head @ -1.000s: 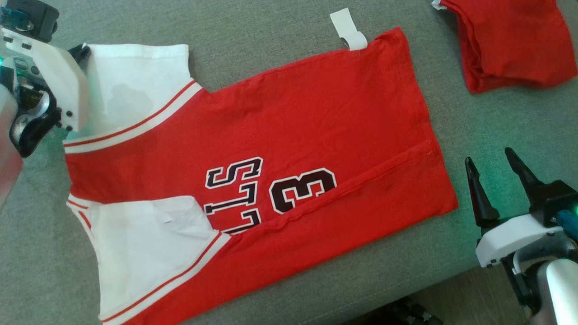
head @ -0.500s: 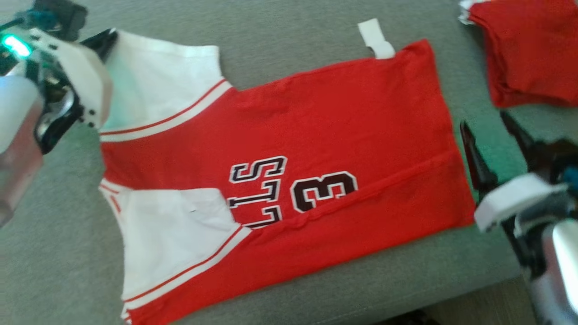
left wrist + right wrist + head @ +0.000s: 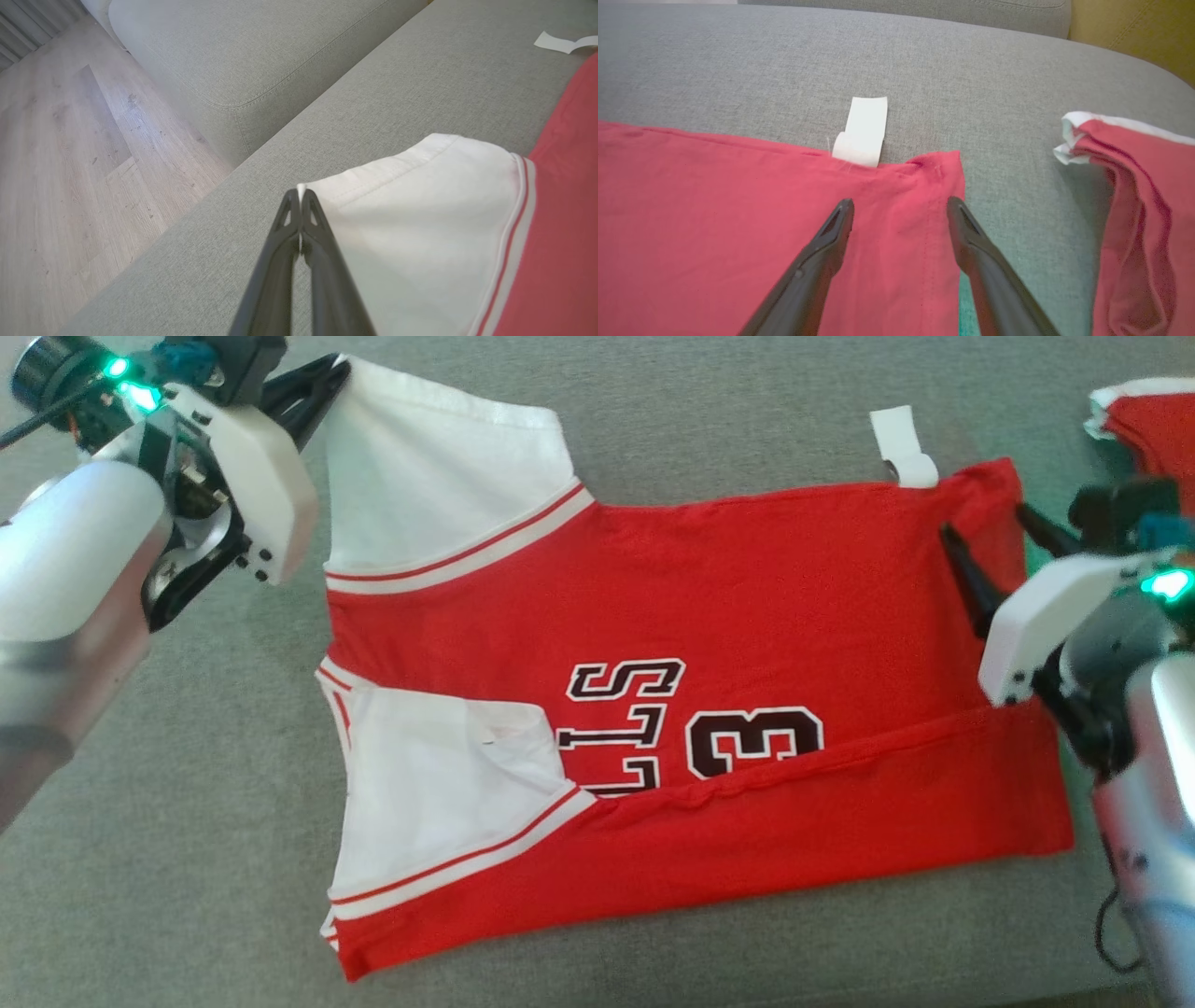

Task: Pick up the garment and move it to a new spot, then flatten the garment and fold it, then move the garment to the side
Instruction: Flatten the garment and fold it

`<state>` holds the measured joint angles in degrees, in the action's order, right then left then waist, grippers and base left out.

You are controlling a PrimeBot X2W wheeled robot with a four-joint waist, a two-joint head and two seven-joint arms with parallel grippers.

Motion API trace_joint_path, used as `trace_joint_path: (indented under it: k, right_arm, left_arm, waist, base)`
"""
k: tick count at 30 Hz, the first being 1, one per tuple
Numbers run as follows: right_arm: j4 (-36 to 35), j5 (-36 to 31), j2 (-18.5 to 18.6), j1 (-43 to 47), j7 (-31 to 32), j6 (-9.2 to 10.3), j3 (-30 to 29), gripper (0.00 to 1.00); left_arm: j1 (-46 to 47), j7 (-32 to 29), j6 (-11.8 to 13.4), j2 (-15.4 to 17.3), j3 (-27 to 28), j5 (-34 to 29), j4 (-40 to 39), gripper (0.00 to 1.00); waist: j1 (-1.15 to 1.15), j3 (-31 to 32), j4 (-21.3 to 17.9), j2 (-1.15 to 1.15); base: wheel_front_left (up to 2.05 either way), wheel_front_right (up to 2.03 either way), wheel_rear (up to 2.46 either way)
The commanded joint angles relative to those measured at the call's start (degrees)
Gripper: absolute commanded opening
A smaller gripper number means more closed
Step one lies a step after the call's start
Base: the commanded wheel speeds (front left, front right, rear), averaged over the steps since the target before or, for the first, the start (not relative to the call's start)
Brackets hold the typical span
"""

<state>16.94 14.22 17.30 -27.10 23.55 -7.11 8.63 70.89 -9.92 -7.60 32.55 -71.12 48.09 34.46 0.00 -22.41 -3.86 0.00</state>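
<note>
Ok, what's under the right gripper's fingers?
A hem corner of the red jersey, beside its white tag, lies under the right gripper. The grey cushion beneath that fabric is hidden.

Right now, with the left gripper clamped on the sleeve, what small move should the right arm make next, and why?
Likely lower the right gripper and close it on the jersey at its hem corner beside the white tag. It hangs open over that corner, while the left gripper is shut on the white sleeve, so both far corners could then be lifted to fold.
</note>
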Motion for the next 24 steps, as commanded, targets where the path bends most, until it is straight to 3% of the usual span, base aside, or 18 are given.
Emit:
trace_joint_path:
  k: [1, 13, 17, 19, 24]
  right_arm:
    - [0.34, 0.49, 1.43, -2.68, 0.72, -0.37, 0.73, 1.0]
    - [9.62, 1.4, 2.46, -9.33, 0.38, -0.37, 0.15, 1.0]
    - [10.8, 1.96, 2.68, -9.98, -0.45, -0.37, 0.46, 0.72]
    - [11.2, 2.24, 2.9, -10.35, -0.77, -0.37, 0.71, 0.49]
    - [11.86, 2.67, 3.24, -10.91, -1.12, -0.37, 1.06, 0.22]
  left_arm:
    - [4.17, 0.69, 0.11, 1.55, 1.52, 0.17, -0.98, 0.0]
    - [5.5, 1.56, 0.11, 0.96, -0.91, 1.46, -0.64, 0.0]
    - [5.42, 1.72, 0.11, 0.93, -1.43, 1.74, -0.22, 0.0]
    - [5.39, 1.62, 0.11, 0.92, -1.62, 1.94, -0.04, 0.0]
    - [5.43, 1.69, 0.11, 0.78, -1.92, 2.22, 0.31, 0.0]
  waist:
    - [0.0, 0.17, 0.71, 0.0]
    - [0.0, -0.03, 1.98, 0.0]
    - [0.0, 0.08, 2.08, 0.0]
    - [0.0, 0.12, 2.12, 0.0]
    - [0.0, 0.18, 2.29, 0.0]
  base:
    - [0.0, 0.0, 0.0]
    - [0.0, 0.0, 0.0]
    - [0.0, 0.0, 0.0]
    - [0.0, 0.0, 0.0]
    - [0.0, 0.0, 0.0]
